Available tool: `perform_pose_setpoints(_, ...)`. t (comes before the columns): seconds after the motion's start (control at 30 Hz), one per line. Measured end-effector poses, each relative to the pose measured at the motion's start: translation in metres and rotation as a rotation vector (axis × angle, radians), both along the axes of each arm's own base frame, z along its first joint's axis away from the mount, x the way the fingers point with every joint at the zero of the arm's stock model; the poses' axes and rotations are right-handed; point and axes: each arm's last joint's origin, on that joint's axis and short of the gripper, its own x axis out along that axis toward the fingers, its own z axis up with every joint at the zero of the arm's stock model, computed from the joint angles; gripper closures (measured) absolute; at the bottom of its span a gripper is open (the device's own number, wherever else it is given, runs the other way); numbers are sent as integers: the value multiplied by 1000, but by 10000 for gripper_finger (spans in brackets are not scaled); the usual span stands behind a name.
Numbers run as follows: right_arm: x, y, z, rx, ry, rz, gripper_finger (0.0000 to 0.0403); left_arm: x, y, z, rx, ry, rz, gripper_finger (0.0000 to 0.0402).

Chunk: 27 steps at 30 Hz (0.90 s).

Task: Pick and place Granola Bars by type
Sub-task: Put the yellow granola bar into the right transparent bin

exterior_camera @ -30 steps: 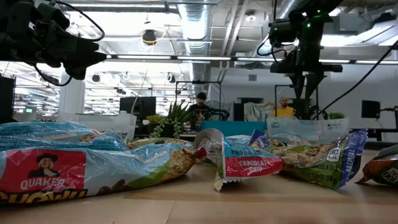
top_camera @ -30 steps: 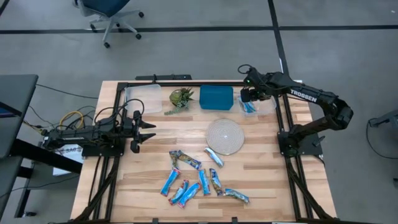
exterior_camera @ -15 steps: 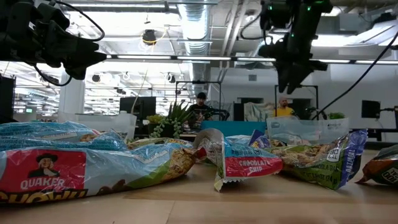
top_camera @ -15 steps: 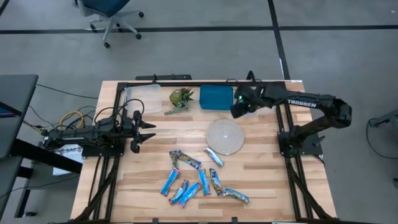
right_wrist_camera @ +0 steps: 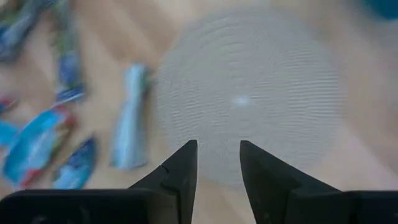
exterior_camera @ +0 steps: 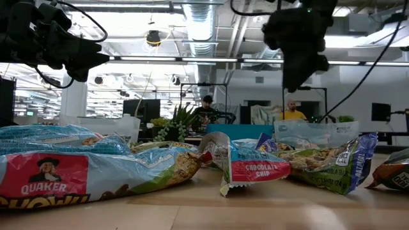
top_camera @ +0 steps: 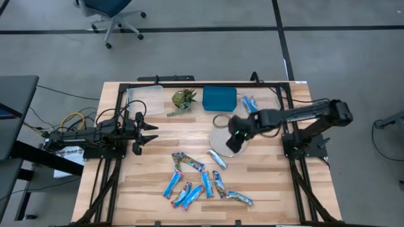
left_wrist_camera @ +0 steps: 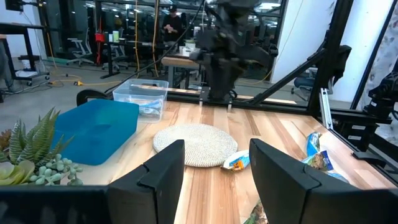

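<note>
I have the right gripper (top_camera: 235,135) above the disc (top_camera: 221,144), fingers apart, holding nothing. The bars (top_camera: 203,181) lie scattered on the table just beyond the disc's near edge. My left gripper (top_camera: 151,132) waits open, well left of the disc.

On the table (top_camera: 145,189) about eight granola bars (top_camera: 203,180) lie loose in a cluster, though where wrappers overlap the exact count is hard to tell, and a ninth, light blue bar (top_camera: 216,158) lies apart just beside the one round woven mat (top_camera: 222,142). At least two more bars (top_camera: 251,104) sit in one clear bin (top_camera: 278,99); there is one further clear bin (top_camera: 144,99), one blue box (top_camera: 219,98) and one green succulent plant (top_camera: 184,99). Two robot arms are present, each with two fingers (left_wrist_camera: 163,168), and one office chair (top_camera: 112,14) stands on the floor.
</note>
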Motion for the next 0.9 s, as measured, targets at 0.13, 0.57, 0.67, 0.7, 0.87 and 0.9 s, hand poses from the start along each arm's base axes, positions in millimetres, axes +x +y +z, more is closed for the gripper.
perform_pose_setpoints(0.13,12,21,-18,11,31,77,288,0,0,0,0,2,0,228)
perform_pose_setpoints(0.57,54,63,-35,-28,79,251,162,0,0,0,0,2,0,228)
perform_pose_setpoints(0.67,66,66,-43,-31,96,254,155,0,0,0,0,2,0,228)
perform_pose_setpoints(0.7,69,67,-46,-33,107,253,155,0,0,0,0,2,0,228)
perform_pose_setpoints(0.87,88,66,-57,-37,116,238,167,0,0,0,0,3,0,228)
perform_pose_setpoints(0.9,91,66,-59,-39,109,237,170,0,0,0,0,3,0,228)
